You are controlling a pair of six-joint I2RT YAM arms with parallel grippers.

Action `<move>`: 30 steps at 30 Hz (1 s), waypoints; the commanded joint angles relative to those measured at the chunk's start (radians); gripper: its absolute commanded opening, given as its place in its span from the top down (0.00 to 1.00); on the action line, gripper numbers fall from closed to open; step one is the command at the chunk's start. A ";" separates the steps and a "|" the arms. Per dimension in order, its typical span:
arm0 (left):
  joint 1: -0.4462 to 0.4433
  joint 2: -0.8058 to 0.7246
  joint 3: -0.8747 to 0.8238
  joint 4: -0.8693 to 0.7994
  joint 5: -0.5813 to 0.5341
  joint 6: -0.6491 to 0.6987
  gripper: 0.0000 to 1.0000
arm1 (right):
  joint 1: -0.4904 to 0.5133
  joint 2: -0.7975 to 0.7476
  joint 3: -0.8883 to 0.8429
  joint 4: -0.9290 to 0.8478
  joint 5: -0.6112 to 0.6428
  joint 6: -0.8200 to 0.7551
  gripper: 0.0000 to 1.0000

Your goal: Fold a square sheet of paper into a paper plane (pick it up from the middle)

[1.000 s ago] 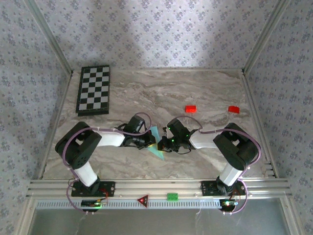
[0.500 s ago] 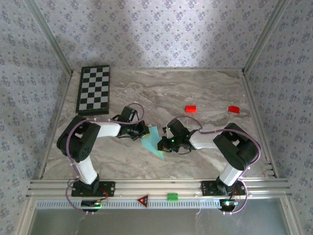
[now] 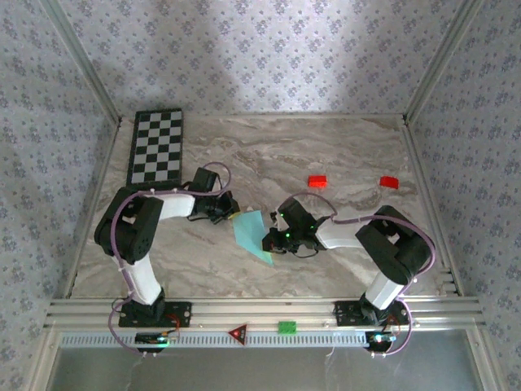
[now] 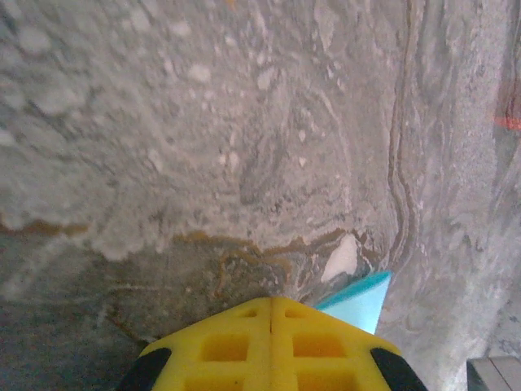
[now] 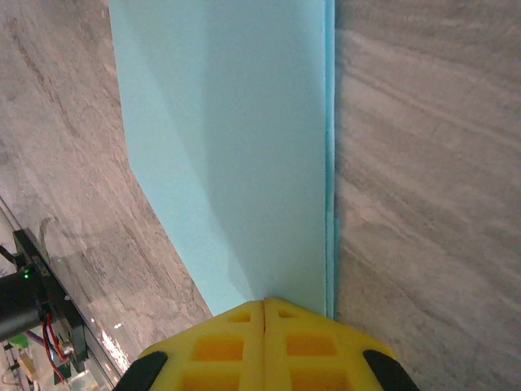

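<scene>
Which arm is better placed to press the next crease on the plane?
Right. The right gripper rests shut on the plane, beside its folded edge. The left gripper, also shut, is at one corner.

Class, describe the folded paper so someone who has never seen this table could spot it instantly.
Find the marble table, then look near its middle, between the left end effector and the right end effector. There lies the paper plane, a flat, pointed, light cyan-blue shape. Nothing else is blue: the blocks are red, the board checkered.
</scene>
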 commanded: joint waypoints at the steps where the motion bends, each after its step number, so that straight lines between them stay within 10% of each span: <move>1: 0.014 -0.003 0.027 -0.048 -0.032 0.029 1.00 | 0.014 0.025 -0.040 -0.248 0.054 -0.057 1.00; 8: 0.000 -0.126 -0.060 -0.022 -0.037 -0.009 1.00 | 0.002 -0.012 0.031 -0.311 0.032 -0.125 1.00; 17: -0.110 -0.338 -0.141 -0.080 -0.176 -0.041 0.96 | -0.018 -0.268 0.004 -0.248 0.071 -0.004 0.74; 30: -0.265 -0.216 -0.113 -0.015 -0.203 -0.011 0.95 | -0.005 -0.454 -0.212 -0.211 0.058 0.240 0.62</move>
